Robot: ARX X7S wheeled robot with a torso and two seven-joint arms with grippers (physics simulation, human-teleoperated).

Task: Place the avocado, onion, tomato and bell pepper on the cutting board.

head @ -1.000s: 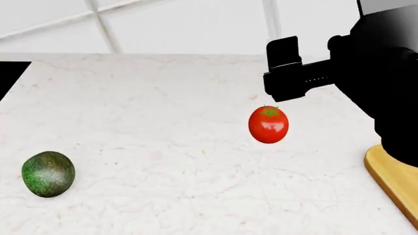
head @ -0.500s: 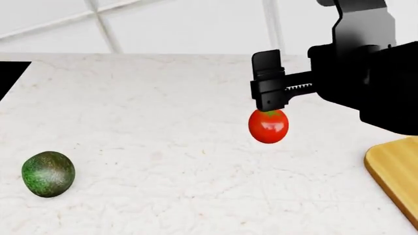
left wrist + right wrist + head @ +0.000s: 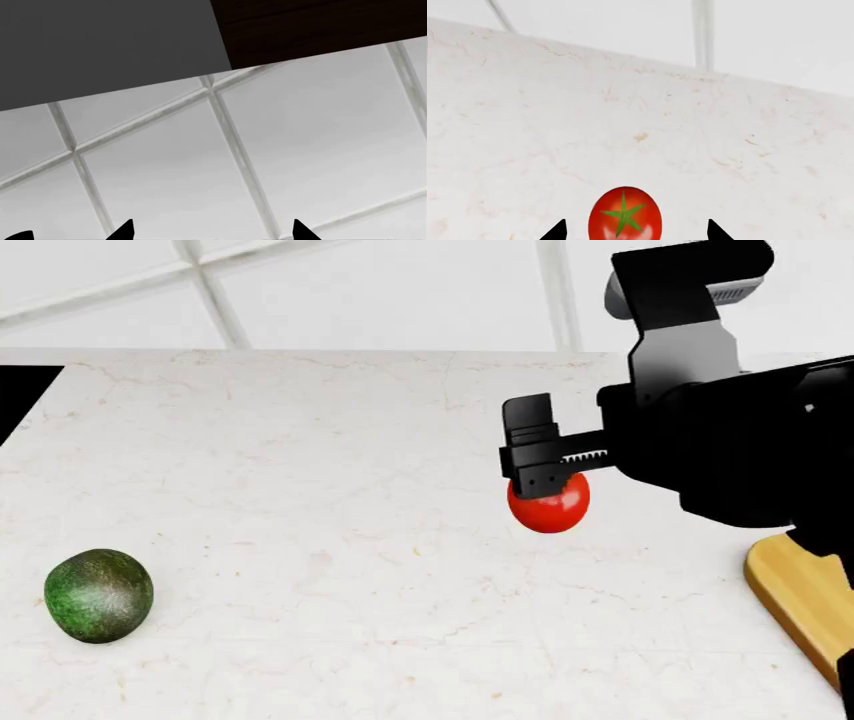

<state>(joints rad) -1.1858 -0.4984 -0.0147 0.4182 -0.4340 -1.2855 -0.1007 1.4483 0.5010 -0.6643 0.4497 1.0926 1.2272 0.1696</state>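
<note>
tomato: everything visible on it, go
The tomato is glossy bright red, round, with a green star-shaped calyx on top, seen cut off at the bottom edge in the right wrist view. It sits upright on the pale marble counter, apart from the cutting board. The right gripper has its jaws open on either side, not visibly touching it.

Our right arm [image 3: 747, 455] is glossy black and blocky; its end effector [image 3: 534, 458] is black, with a toothed rail and a grey-topped block.
</note>
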